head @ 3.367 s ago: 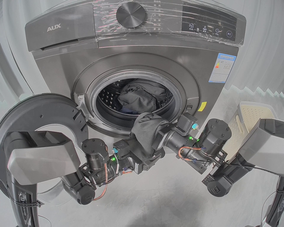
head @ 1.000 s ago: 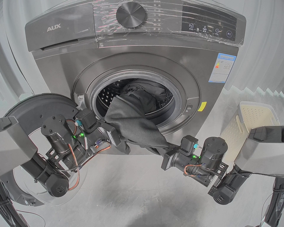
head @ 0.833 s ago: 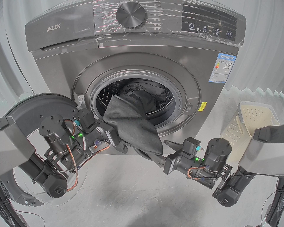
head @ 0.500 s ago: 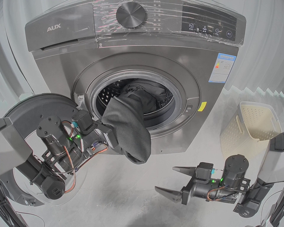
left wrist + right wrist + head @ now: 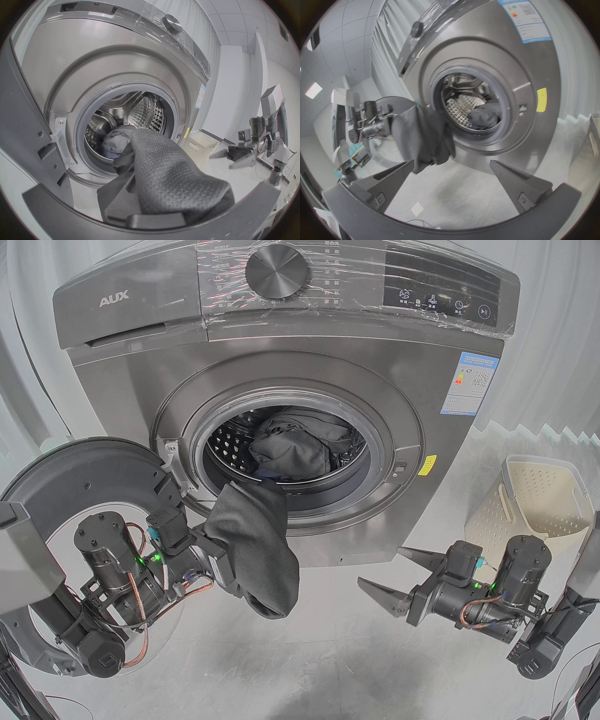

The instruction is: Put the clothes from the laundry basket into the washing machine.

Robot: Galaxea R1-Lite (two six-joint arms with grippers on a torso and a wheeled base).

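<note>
So the right gripper [image 5: 380,566] has let go and backed off toward the laundry basket [image 5: 531,502], jaws spread wide with nothing in them. The dark grey garment [image 5: 256,546] was stretched between both arms with its top edge in the washing machine [image 5: 300,365] opening, but now it's slipped back out and hangs from the left gripper [image 5: 219,560], which is clamped on it just below the door ring. I'd say it needs another push in. The fabric looks thick, textured and floppy, bunched in a droopy fold.
</note>
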